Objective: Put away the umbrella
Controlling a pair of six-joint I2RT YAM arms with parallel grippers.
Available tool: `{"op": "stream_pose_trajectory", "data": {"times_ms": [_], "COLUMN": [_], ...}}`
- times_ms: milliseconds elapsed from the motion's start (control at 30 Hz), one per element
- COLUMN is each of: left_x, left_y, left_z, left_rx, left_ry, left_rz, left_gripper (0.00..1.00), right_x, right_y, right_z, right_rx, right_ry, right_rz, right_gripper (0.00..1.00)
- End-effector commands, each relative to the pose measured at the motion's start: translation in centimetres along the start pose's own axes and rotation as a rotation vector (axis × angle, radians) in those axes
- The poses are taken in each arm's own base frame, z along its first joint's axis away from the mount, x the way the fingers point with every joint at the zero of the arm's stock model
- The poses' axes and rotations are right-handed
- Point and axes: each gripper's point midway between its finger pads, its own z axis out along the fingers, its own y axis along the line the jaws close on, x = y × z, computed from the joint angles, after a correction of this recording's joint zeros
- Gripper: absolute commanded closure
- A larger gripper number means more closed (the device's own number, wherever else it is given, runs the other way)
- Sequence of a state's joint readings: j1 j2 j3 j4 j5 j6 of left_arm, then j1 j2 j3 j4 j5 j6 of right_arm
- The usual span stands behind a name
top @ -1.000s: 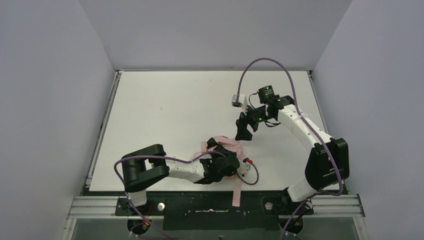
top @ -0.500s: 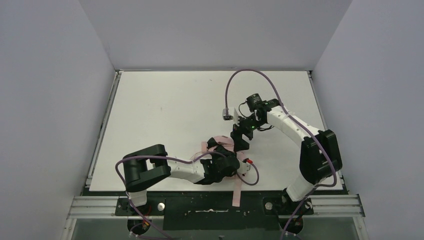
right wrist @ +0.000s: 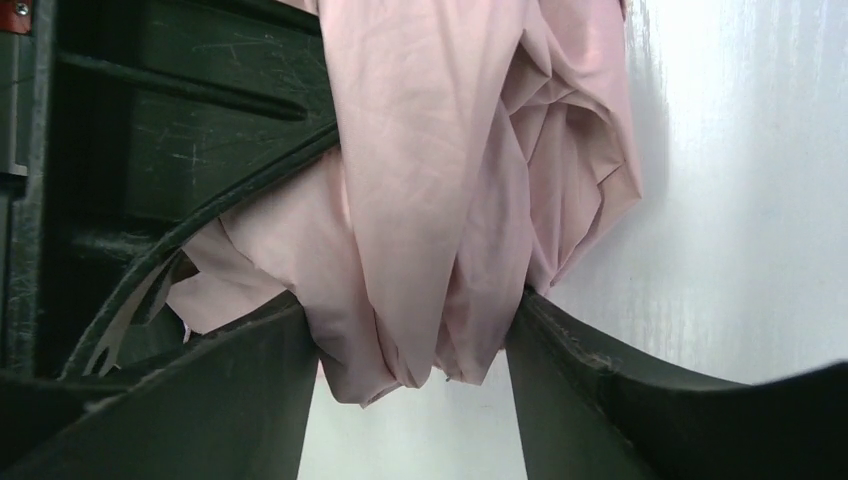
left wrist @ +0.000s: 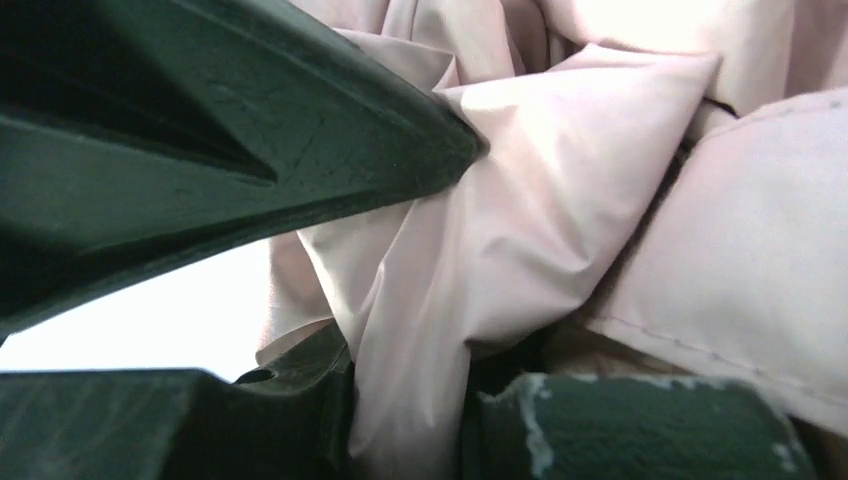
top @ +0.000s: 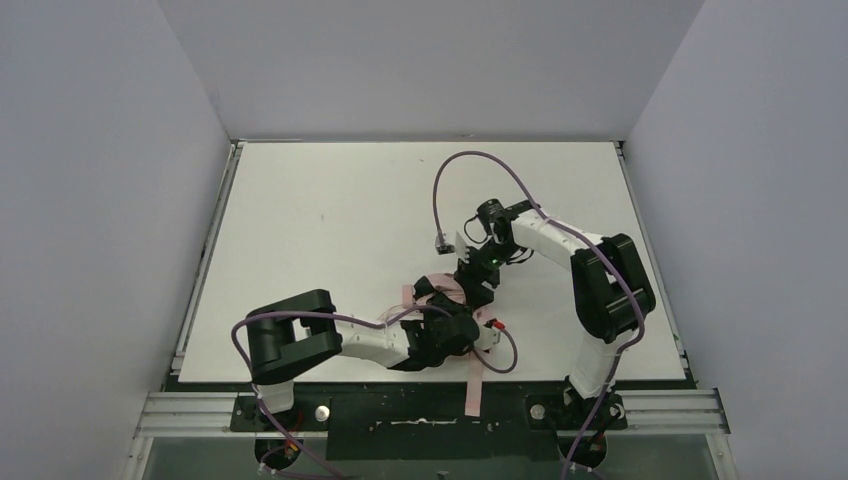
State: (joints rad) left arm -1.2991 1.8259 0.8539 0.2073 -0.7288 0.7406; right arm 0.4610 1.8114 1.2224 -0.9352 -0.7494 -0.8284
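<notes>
The umbrella lies bunched on the bench, its strap trailing off the near edge. On the umbrella's near side the left hand is clamped on pink fabric, probably to pin the bundle. On its far side the right hand brackets a hanging fold, apparently to gather it; whether it grips, I cannot tell.

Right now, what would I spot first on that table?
A crumpled pale pink umbrella lies near the front middle of the white table. Both black pincers crowd it: the left pincer pinches its fabric, and the right pincer straddles a fold. A pink strap dangles over the table's near edge.
</notes>
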Motion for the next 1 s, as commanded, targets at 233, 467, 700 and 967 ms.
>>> {"op": "stream_pose_trajectory", "data": {"times_ms": [233,467,700,967], "left_x": [-1.3,-0.2,2.6,6.6], "left_y": [6.2,7.8,9.4,13.9], "left_z": [-4.8,-9.5,-13.8,-14.5], "left_rx": [-0.065,0.006,0.086,0.189], "left_ry": [-0.078,-0.117,-0.148,-0.209], "left_rz": [-0.249,-0.438,-0.74,-1.141], "left_gripper": [0.55,0.35,0.29,0.22], "right_x": [-0.5,-1.3,-1.8,-1.4], "right_y": [-2.1,-4.1,-5.5,-7.5], "right_z": [0.5,0.0,-0.6,-0.9], "right_rx": [0.06,0.161,0.265,0.507], "right_ry": [0.012,-0.002,-0.021,0.005], "right_rz": [-0.003,-0.027,-0.049,-0.182], "right_gripper": [0.72,0.83,0.85,0.87]}}
